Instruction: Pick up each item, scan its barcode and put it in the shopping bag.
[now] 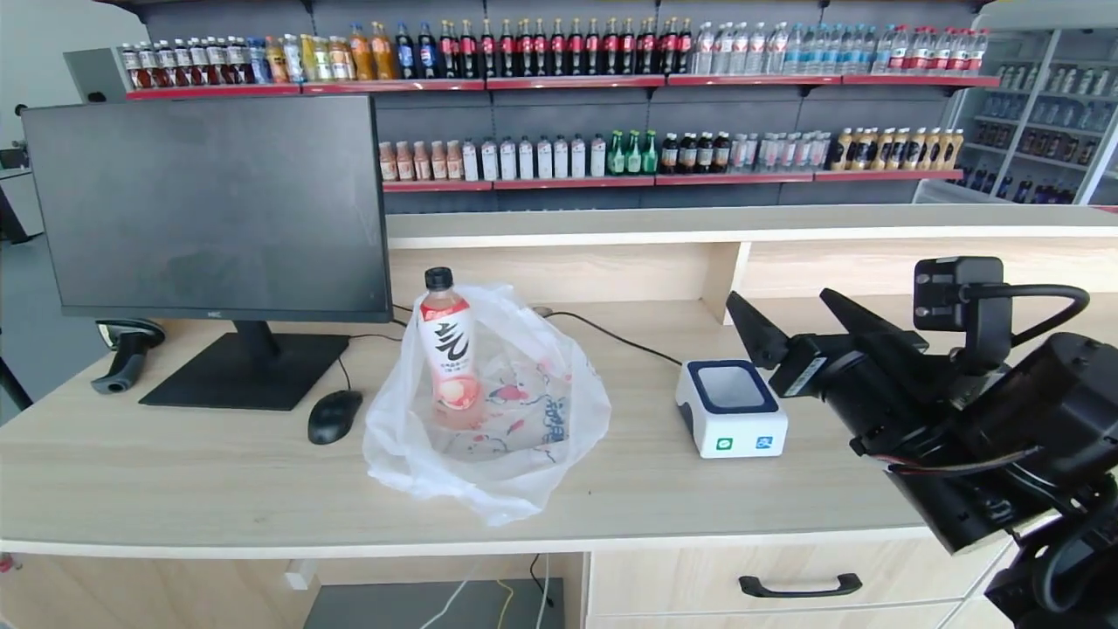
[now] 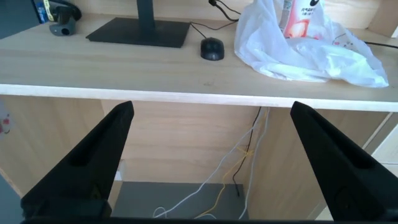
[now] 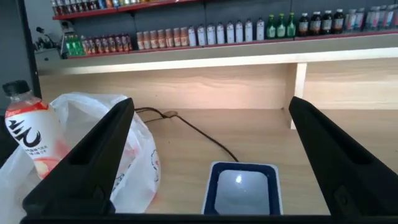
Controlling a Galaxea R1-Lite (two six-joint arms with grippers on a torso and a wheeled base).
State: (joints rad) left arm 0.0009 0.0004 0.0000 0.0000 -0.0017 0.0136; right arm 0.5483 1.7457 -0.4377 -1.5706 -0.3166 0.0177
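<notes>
The pale wood-grain tabletop (image 1: 218, 489) looks smooth and matt. The thin translucent white plastic shopping bag (image 1: 559, 411) is crinkled and glossy; the clear plastic bottle with a black cap (image 1: 448, 349) shines. The white-and-navy plastic scanner box (image 1: 732, 409) has a glossy top.

The right arm (image 1: 1031, 411), at four o'clock in the head view, is matte black throughout, a thick rounded housing narrowing to the right gripper (image 1: 777, 295), whose two fingers (image 1: 753, 332) are long, flat-sided wedges tapering to points. A boxy black camera block (image 1: 956, 288) sits on it with a black cable (image 1: 1048, 301) arching from its three o'clock side, a small white label (image 1: 808, 376) marks the gripper body, and thin red wires (image 1: 961, 463) run along the housing's six o'clock edge. The left gripper (image 2: 211, 106) has the same smooth black wedge fingers.
</notes>
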